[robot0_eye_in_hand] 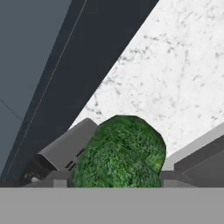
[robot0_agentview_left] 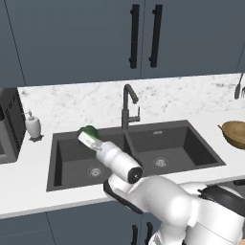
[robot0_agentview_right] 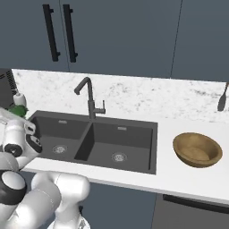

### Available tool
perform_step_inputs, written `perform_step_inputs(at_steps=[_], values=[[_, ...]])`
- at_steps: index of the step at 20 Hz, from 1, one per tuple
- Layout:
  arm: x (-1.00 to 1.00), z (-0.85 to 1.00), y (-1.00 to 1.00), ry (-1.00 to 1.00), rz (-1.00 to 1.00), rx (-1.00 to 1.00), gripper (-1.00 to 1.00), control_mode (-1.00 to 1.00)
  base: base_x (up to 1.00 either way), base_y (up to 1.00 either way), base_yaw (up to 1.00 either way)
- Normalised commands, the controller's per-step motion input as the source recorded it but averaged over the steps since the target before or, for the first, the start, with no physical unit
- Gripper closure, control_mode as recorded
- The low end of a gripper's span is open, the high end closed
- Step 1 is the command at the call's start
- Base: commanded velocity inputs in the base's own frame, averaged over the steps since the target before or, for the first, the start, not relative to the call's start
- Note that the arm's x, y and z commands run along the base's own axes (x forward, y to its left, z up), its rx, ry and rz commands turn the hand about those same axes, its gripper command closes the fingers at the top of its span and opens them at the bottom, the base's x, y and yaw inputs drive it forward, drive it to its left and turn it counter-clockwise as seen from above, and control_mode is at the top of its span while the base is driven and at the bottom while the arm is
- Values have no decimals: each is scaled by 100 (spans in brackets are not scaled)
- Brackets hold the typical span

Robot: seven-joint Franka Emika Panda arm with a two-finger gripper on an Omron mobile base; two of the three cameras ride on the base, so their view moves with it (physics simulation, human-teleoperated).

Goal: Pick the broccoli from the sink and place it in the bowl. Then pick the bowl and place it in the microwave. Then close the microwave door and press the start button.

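The dark-green broccoli (robot0_agentview_left: 89,129) hangs in the air above the left basin of the dark grey sink (robot0_agentview_left: 180,143), with my gripper (robot0_agentview_left: 86,135) shut on it. From the right base view, the broccoli (robot0_agentview_right: 19,110) and gripper (robot0_agentview_right: 18,115) sit at the far left, over the sink's (robot0_agentview_right: 134,138) left end. In the hand view the floret (robot0_eye_in_hand: 120,151) sits between the jaws of the gripper (robot0_eye_in_hand: 118,175). The brown bowl (robot0_agentview_left: 235,133) (robot0_agentview_right: 197,149) stands empty on the counter right of the sink. The microwave (robot0_agentview_left: 9,127) (robot0_agentview_right: 5,87) is at the left edge.
A dark curved faucet (robot0_agentview_left: 127,106) (robot0_agentview_right: 89,99) rises behind the sink's divider. A white soap dispenser (robot0_agentview_left: 32,125) stands between sink and microwave. A dark utensil (robot0_agentview_right: 222,99) hangs at the back right. Dark cabinets run above the marble backsplash.
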Motion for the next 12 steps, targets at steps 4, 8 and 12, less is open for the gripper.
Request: perform_step_inputs(at_steps=[4, 8, 12], values=[[-48, 100, -2, -3, 0, 3, 100, -100, 0, 0, 0], [-66, 100, -27, 15, 0, 0, 100, -100, 0, 0, 0], [-55, 100, -43, 31, 0, 0, 100, -100, 0, 0, 0]])
